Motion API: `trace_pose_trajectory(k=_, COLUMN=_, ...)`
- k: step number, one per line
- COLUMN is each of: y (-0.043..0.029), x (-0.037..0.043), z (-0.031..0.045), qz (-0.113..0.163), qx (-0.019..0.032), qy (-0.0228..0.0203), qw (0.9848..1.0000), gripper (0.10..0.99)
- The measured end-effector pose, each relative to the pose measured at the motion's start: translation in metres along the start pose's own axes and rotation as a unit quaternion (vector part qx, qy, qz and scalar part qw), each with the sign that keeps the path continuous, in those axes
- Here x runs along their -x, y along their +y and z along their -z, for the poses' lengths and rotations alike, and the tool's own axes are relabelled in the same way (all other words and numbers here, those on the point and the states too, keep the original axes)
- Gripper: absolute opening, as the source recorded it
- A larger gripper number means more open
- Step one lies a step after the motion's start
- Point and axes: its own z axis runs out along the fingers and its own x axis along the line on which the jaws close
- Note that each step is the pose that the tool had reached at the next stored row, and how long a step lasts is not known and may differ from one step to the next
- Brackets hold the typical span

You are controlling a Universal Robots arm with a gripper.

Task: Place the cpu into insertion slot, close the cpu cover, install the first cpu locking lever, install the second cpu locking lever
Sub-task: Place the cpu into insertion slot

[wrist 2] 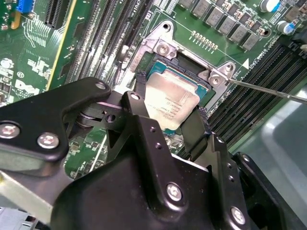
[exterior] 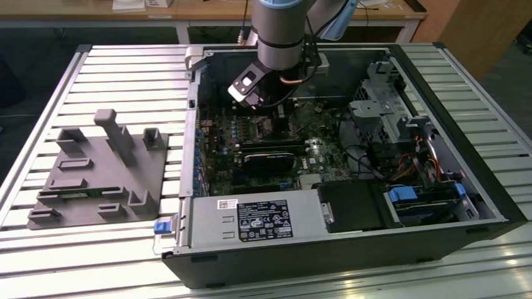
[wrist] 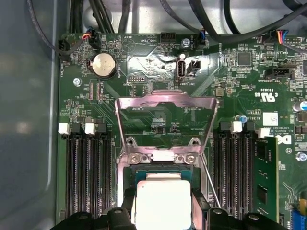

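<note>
The cpu, a pale silver square chip, lies level over the insertion slot, the dark metal-rimmed socket on the green motherboard. My gripper is shut on it, one black finger at each of two opposite edges. In the first wrist view the cpu lies between the fingertips of the gripper. The cpu cover, a silver frame, stands raised and open beyond the socket. A thin lever rod sticks out beside the socket. In the exterior view the gripper reaches down into the open case.
Long black memory slots flank the socket on both sides. A black card lies just below the socket, the power supply sits at the case front, and a drive cage stands at the exterior view's right. A grey fixture rests on the slatted table.
</note>
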Motion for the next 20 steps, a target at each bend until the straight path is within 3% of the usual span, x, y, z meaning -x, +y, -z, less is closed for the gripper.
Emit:
trace_pose_trajectory(k=16, y=-0.0001, x=-0.0008, z=-0.0029, qz=0.000, qx=0.0000, qy=-0.0004, qw=1.0000, gripper=0.541)
trace_pose_trajectory(k=20, y=-0.0001, x=-0.0008, z=-0.0029, qz=0.000, qx=0.0000, qy=-0.0005, qw=1.0000, gripper=0.616)
